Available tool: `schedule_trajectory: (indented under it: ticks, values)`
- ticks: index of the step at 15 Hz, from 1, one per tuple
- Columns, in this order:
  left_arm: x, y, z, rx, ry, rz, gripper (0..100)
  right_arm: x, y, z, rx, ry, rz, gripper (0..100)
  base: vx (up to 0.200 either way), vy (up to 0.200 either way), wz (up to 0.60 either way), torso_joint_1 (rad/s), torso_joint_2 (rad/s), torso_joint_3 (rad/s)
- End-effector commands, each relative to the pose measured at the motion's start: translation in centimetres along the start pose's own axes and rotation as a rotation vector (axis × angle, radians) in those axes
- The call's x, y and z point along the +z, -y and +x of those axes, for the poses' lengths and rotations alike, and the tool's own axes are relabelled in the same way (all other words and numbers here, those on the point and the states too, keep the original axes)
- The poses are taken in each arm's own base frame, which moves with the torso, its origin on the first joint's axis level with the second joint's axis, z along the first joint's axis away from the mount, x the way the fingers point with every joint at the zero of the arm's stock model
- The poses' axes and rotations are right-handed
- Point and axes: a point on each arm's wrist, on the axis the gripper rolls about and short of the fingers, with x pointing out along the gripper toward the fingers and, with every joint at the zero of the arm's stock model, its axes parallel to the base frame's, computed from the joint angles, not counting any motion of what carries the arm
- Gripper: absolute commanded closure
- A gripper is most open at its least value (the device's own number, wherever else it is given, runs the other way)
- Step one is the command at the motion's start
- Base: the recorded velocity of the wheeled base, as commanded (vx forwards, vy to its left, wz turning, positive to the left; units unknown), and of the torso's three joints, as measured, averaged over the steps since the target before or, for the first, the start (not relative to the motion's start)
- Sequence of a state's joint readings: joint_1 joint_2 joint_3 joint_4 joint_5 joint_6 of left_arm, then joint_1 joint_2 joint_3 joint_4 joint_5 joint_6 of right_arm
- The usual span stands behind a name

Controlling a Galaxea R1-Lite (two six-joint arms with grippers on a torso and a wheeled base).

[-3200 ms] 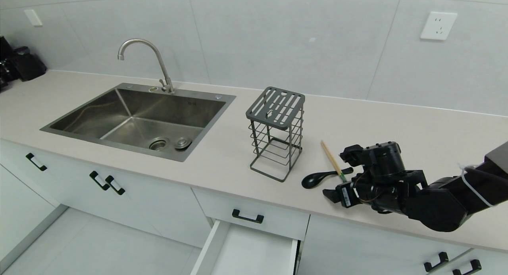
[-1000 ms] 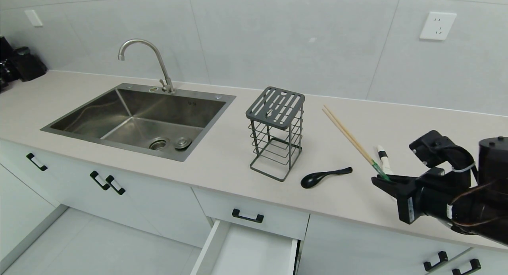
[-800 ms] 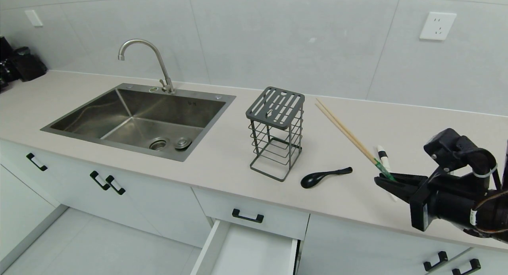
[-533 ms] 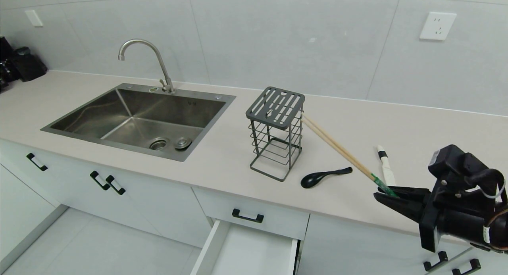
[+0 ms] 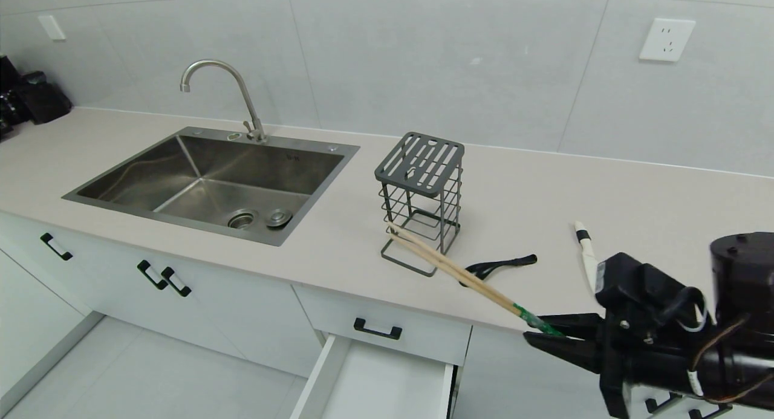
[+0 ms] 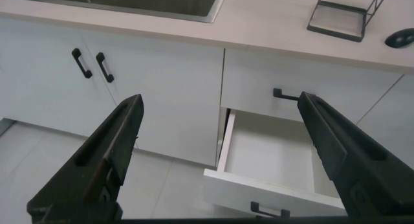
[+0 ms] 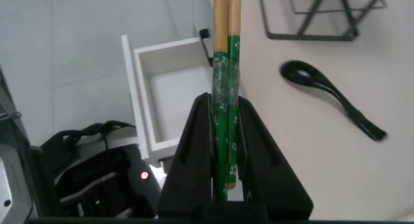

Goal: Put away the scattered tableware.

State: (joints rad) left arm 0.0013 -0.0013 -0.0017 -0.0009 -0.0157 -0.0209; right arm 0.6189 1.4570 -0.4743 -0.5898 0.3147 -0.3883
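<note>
Now | right claw (image 5: 544,338) clamped on chopsticks (image 5: 453,269), level beyond counter (image 5: 544,183) edge | left claw (image 6: 218,101) apart

White drawer (image 6: 272,151) open, pincer (image 6: 218,100) spread wide

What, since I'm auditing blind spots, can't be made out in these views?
Head view: black spoon bowl, crossed by the chopsticks.
Head view: white utensil, near end behind the right arm.
Head view: open drawer, cut by the bottom edge.
Right wrist view: chopstick ends, inside the right tool.
</note>
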Motion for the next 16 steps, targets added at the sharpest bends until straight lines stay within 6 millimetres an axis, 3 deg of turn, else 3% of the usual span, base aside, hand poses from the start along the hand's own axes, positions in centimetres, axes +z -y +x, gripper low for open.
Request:
schedule_trajectory:
  ticks: [1, 6, 11, 16]
  values:
    - [0.0, 0.0, 0.0, 0.001, -0.001, -0.001, 0, -0.8, -1.2, 3.7, 0.089, -0.079, -0.001, 100, 0.0, 0.0, 0.0, 0.0, 0.0, 0.0]
    - [0.0, 0.0, 0.0, 0.001, -0.001, -0.001, 0, -0.9, -1.8, 6.5, 0.073, -0.139, 0.036, 100, 0.0, 0.0, 0.0, 0.0, 0.0, 0.0]
    - [0.0, 0.0, 0.0, 0.001, -0.001, -0.001, 0, -0.5, -3.8, 9.3, 0.144, -0.156, 0.149, 100, 0.0, 0.0, 0.0, 0.0, 0.0, 0.0]
    - [0.0, 0.0, 0.0, 0.001, -0.001, -0.001, 0, 0.1, -5.2, 10.7, 0.186, -0.155, 0.208, 100, 0.0, 0.0, 0.0, 0.0, 0.0, 0.0]
